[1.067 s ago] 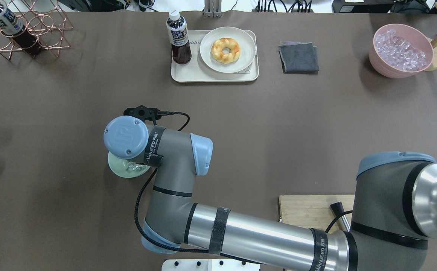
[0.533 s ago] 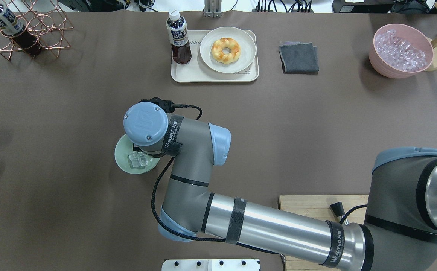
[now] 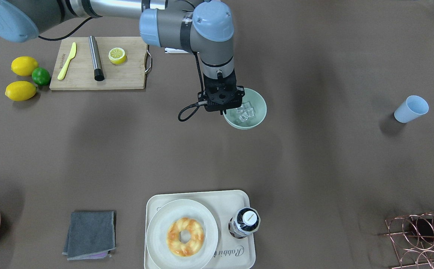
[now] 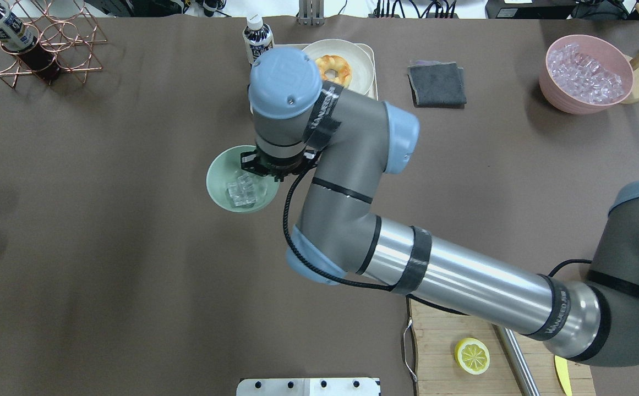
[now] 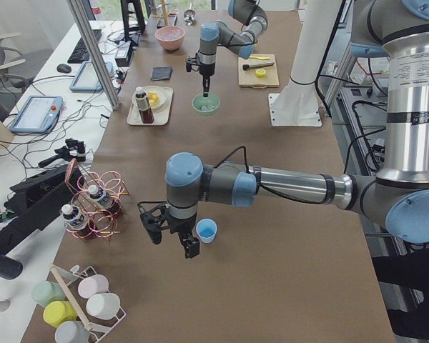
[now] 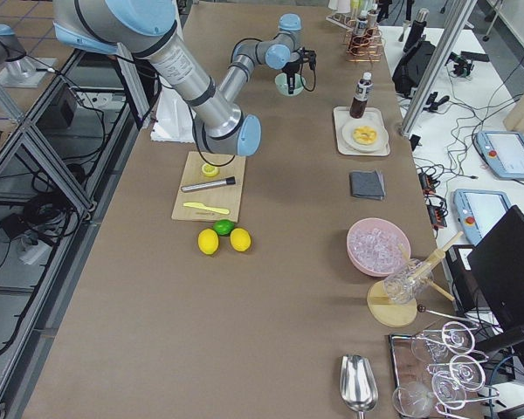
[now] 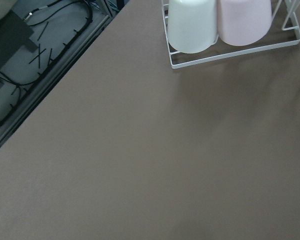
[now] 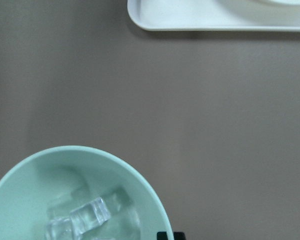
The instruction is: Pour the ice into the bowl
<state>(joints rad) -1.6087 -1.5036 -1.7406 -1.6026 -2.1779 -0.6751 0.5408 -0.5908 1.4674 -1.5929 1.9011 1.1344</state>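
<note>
The pale mint-green bowl (image 4: 221, 177) holds a few clear ice cubes (image 4: 240, 192). It shows in the front view (image 3: 257, 108) with the ice (image 3: 246, 112) inside. My right gripper (image 4: 254, 166) points straight down and is shut on the bowl's rim on the right side. The right wrist view shows the bowl (image 8: 50, 170), the ice (image 8: 90, 217) and one black fingertip (image 8: 170, 235) outside the rim. My left gripper (image 5: 171, 234) hangs beside the light blue cup (image 5: 206, 230). It shows only in the left side view, where it is open.
A cream tray (image 3: 235, 246) with a doughnut plate (image 3: 153, 239) and a bottle (image 3: 245, 222) lies just beyond the bowl. A grey cloth (image 3: 89, 234), a pink tub of ice (image 4: 586, 74), a cutting board (image 3: 99, 76), lemons (image 3: 20, 90) and a copper bottle rack (image 4: 33, 41) are also there.
My right arm has moved away from my base and to the right with the bowl in its grip. The bowl now looks larger in the overhead view and sits nearer the tray.
</note>
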